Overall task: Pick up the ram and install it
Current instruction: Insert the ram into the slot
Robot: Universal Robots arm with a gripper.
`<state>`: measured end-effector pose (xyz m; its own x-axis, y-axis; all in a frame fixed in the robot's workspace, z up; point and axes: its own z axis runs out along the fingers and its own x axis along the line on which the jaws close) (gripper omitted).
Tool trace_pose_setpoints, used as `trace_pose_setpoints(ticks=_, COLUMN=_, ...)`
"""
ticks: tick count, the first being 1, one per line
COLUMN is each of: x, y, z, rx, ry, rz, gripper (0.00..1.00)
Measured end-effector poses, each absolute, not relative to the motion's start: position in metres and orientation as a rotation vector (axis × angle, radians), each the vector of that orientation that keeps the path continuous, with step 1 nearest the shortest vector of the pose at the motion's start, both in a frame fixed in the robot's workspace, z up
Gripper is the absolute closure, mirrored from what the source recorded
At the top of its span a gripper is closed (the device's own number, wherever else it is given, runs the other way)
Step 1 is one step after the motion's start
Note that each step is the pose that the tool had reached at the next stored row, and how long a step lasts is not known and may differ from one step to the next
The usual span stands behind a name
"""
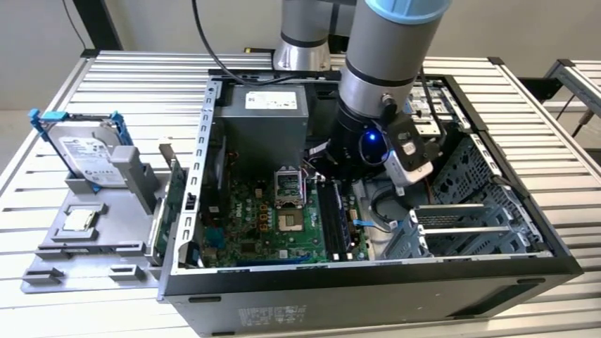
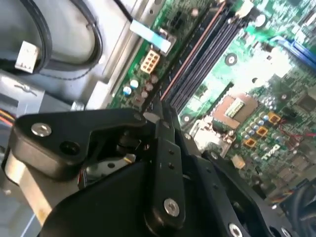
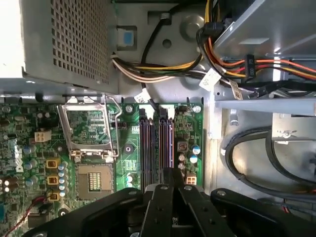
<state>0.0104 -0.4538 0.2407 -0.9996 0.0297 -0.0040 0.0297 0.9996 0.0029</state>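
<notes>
Here the gripper point(image 3: 170, 180) hangs over the motherboard's slots point(image 3: 157, 145) (jaw state: cannot tell)

An open computer case point(image 1: 376, 296) lies on the slatted tabletop point(image 1: 141, 77). Just under the pincer, in the case, sits the green motherboard point(image 3: 29, 148) with its open processor socket point(image 3: 91, 182) and a row of long memory slots point(image 3: 157, 148). Beyond the pincer stands the grey power supply point(image 1: 267, 116), trailing coloured wires point(image 3: 276, 66). Well away from the pincer, outside the case, a hard drive point(image 1: 89, 151) stands upright in a grey holder point(image 1: 66, 253).
</notes>
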Motion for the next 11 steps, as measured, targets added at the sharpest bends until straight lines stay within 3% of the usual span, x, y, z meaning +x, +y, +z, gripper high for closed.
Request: trace_pose_setpoints(ticks=11, x=0.0106, y=-0.4572, z=0.2407, rx=-0.015, ry=3.138, rz=0.007, gripper=1.0)
